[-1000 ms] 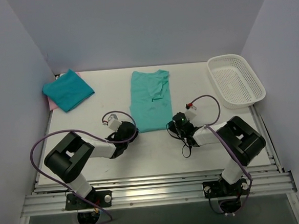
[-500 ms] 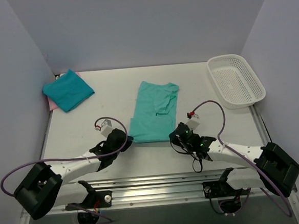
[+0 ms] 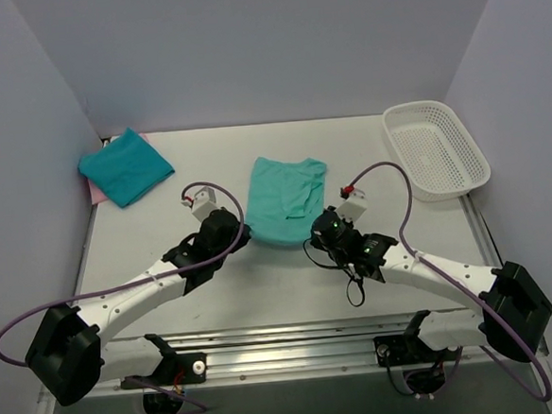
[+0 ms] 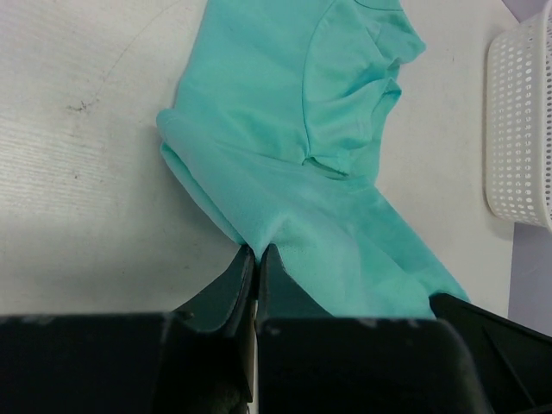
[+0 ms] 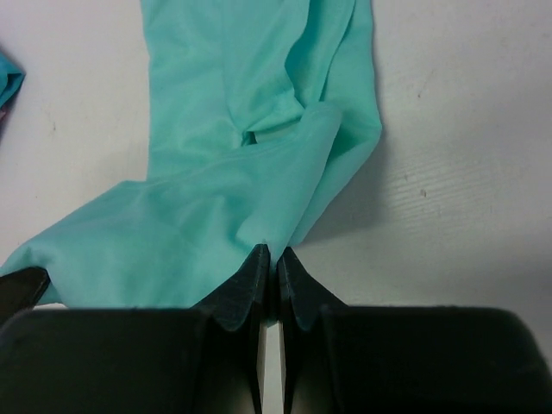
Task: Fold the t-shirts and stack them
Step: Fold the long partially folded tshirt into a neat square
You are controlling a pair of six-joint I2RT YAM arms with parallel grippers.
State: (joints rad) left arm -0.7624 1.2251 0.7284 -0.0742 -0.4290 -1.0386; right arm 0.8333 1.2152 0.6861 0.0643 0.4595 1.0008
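Setting: robotics lab test cell. Plain pale-lavender panel walls (image 3: pixel 265 47) box in my flat white bench (image 3: pixel 145 226) on three sides. Slotted aluminium rails (image 3: pixel 286 344) run along its near edge. Loose purple cables (image 3: pixel 379 166) loop exposed overhead.

left gripper (image 4: pixel 256 251) and right gripper (image 5: pixel 274 251) reach forward, clamped on t-shirt (image 3: pixel 284 189).

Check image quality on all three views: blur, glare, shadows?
Top external: even, diffuse light, no glare, sharp throughout. Left wrist: teal t-shirt crisp; the shut jaws at the bottom are near-black, detail lost. Right wrist: same dark jaws; the shirt throws a soft shadow on the table to its right.
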